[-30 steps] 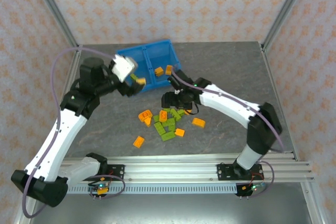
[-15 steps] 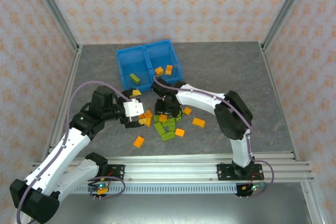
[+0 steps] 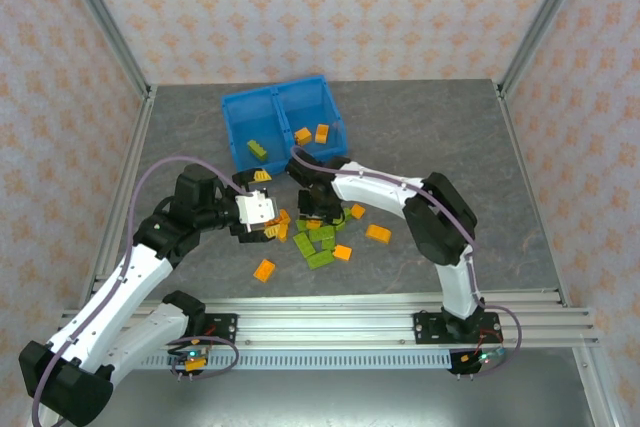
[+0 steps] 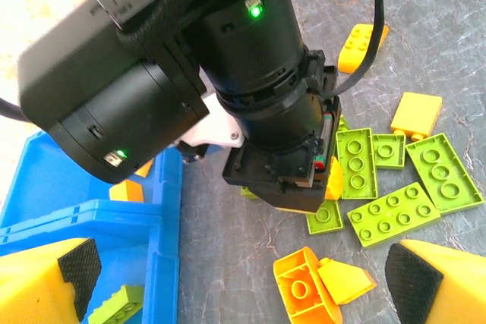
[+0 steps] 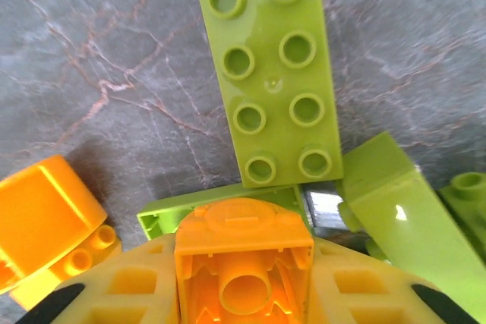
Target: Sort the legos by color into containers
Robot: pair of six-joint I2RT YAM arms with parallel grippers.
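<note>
- The right gripper [image 5: 243, 294] points down into the pile of legos [image 3: 322, 239] at the middle of the table [image 3: 450, 137]. Its fingers pinch an orange brick [image 5: 243, 252], whose hollow underside faces the wrist camera.
- Just beside that brick a lime green plate [image 5: 275, 73] with eight studs lies flat on the grey surface, studs up.
- The left gripper [image 4: 244, 272] is held well above the table, just left of the pile. Its fingers are spread wide above two orange pieces [image 4: 307, 290] lying on the table.
- The blue bin [image 3: 232, 112] sits on the far side of the pile, left of centre.
- The bin's left compartment holds one green brick [image 3: 257, 148]. Its right compartment holds two orange bricks [image 3: 302, 135].
- A stray orange brick [image 3: 264, 269] lies near and left of the pile, and another orange one [image 3: 378, 234] lies to its right.
</note>
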